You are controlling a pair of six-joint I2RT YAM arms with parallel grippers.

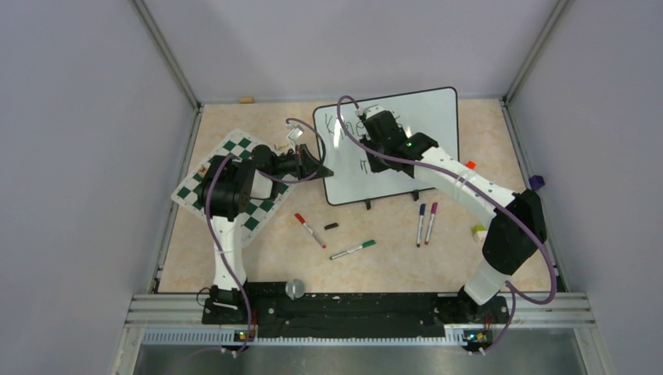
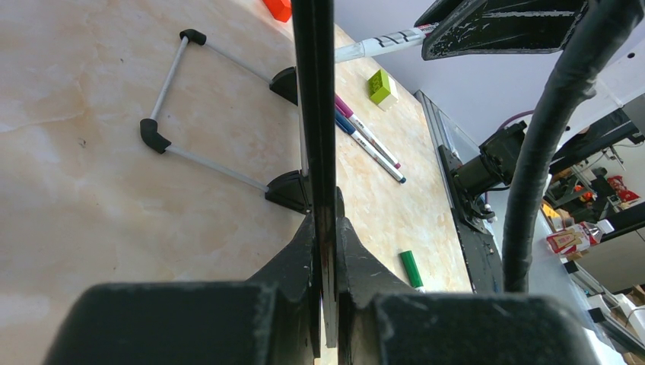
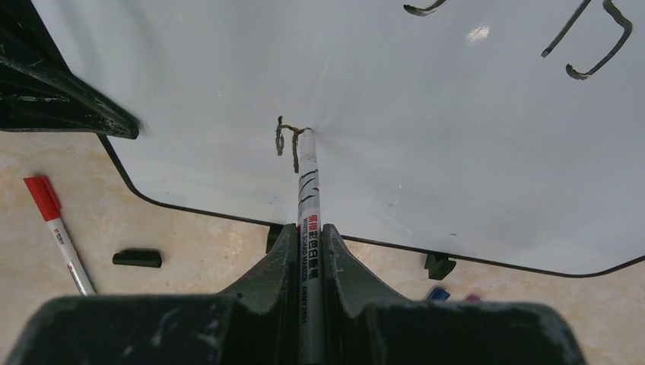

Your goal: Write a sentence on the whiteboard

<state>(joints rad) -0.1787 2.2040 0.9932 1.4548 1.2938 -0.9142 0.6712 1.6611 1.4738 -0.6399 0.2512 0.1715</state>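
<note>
Right pincer (image 3: 308, 236) is closed tight on a black marker (image 3: 307, 198). The marker's long axis runs straight out along the fingers, and its tip touches the whiteboard (image 3: 426, 137) face at a small fresh stroke (image 3: 287, 141) low on the board's left part, near the bottom frame. The sentence (image 1: 344, 125) is partly down: the first line sits in the board's upper left, mostly hidden under the right arm in the top view, and the second line is barely begun. Judged next move: drag the tip rightward along the board face from that stroke, so the relation that matters is tip on surface with bare white board to its right. Left pincer (image 2: 325, 220) is clamped on the board's left edge, with the frame sandwiched between the fingers, so it is bracing the board, not writing. The board stands on its black feet (image 1: 367, 205) on the counter (image 1: 391, 266), toward the back. The right arm is the writing one and the nearer to the text. In front of the board lie a loose black cap (image 1: 331, 226), a red-capped marker (image 1: 309, 230), a green marker (image 1: 353, 249) and a blue and purple pair (image 1: 424, 223). The chess mat (image 1: 234, 180) is left of the board. No containers on the counter.
</note>
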